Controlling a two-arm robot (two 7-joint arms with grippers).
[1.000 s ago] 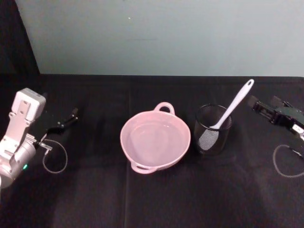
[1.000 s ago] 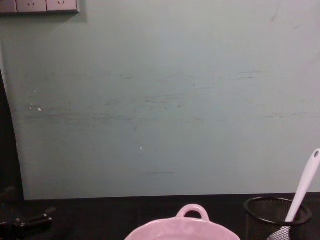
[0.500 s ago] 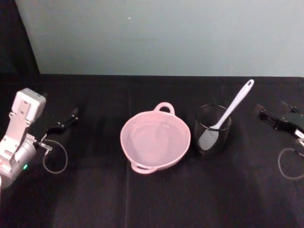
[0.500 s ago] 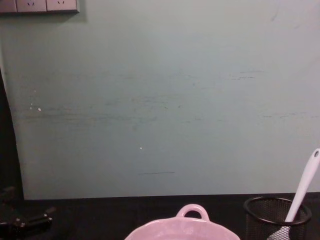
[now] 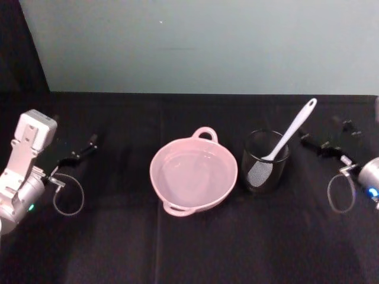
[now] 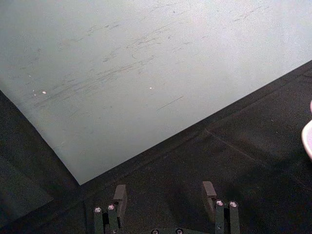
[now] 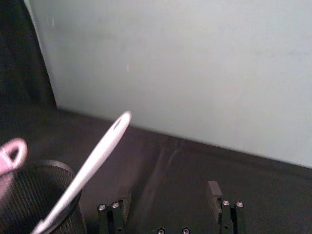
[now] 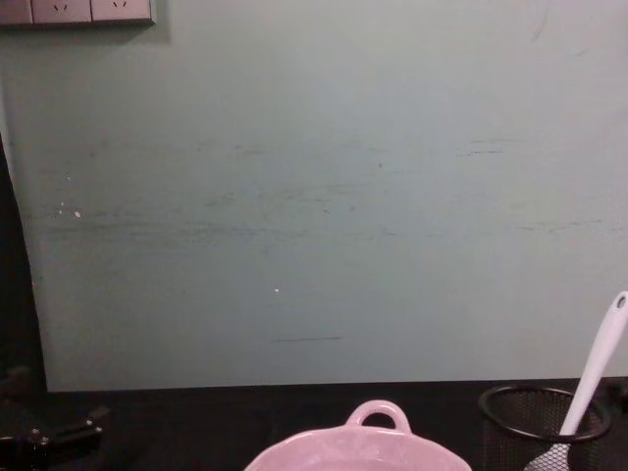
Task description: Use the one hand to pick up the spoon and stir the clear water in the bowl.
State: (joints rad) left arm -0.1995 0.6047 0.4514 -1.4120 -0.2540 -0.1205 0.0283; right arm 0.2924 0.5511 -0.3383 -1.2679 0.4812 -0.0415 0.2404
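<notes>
Two grippers over black desk (image 5: 195,248). Right gripper (image 5: 323,141) just right of spoon (image 5: 288,134), fingers spread wide, empty. Spoon upright-tilted in mesh cup (image 5: 265,161), head down. Pink bowl (image 5: 193,176) of water just left of cup. Left gripper (image 5: 86,147) parked far left, open.

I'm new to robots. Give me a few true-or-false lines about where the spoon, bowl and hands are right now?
1. The spoon stands in a black mesh cup. True.
2. The right hand grips the spoon. False: it is open, beside the cup, apart from the spoon.
3. The cup sits to the robot's left of the bowl. False: to its right.
4. The left hand is open, far to the left of the bowl. True.
</notes>
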